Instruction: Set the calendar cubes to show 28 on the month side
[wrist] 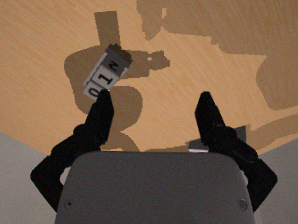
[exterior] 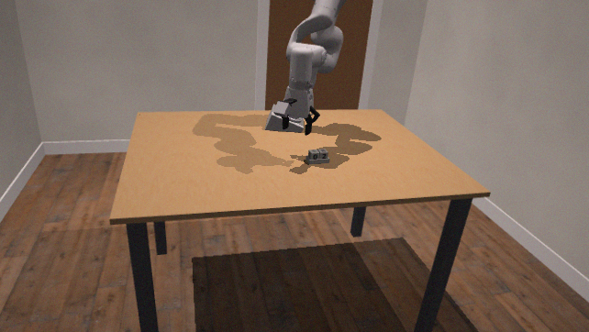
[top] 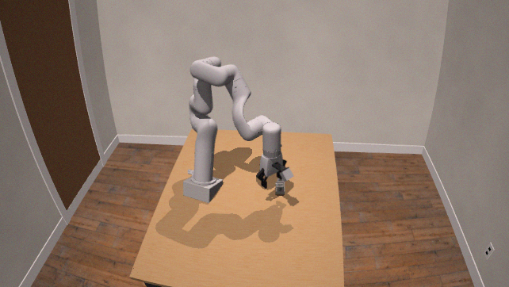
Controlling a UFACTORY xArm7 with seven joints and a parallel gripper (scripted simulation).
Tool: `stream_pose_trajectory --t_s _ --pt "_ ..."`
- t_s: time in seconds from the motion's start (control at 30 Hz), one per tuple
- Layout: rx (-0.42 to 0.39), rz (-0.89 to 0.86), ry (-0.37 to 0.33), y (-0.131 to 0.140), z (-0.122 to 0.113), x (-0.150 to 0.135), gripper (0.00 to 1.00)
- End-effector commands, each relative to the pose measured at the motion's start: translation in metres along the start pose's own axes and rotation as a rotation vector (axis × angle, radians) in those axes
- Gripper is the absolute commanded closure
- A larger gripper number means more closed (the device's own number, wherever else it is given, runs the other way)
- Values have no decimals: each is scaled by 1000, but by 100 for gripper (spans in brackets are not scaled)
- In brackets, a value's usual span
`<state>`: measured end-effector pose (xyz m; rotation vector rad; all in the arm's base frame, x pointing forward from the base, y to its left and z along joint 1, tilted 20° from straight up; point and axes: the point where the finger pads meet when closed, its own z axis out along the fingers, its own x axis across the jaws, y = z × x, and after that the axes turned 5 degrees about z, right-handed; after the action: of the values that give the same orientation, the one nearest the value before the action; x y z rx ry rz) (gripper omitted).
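The calendar (exterior: 317, 156) is a small grey tray holding two grey number cubes side by side, standing on the wooden table. In the exterior view the cube faces towards the camera read 0 and 2. It shows in the top view (top: 280, 187) just below the hand. In the wrist view the calendar (wrist: 105, 74) lies just beyond my left fingertip, and the upward faces look like 0 and 1. My gripper (exterior: 296, 127) is open and empty, above the table and a little to the arm's side of the calendar. It also shows in the top view (top: 271, 180) and in the wrist view (wrist: 154, 99).
The arm's base (top: 202, 188) stands on the table at the left of the top view. The arm casts broad shadows over the table around the calendar. Table edges are far from the calendar on all sides.
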<state>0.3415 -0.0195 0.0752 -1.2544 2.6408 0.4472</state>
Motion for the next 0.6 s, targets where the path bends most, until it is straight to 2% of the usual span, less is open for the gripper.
stream_pose_trajectory --t_s 0.0,0.23,0.33,0.43,0.57 --pt "20 145 13 1 -3 -13 0" --pt "16 408 10 8 -5 -38 0" --pt "16 425 10 8 -5 -39 0" --pt "10 581 9 14 -5 -54 0" --pt "6 685 9 19 -4 -64 0"
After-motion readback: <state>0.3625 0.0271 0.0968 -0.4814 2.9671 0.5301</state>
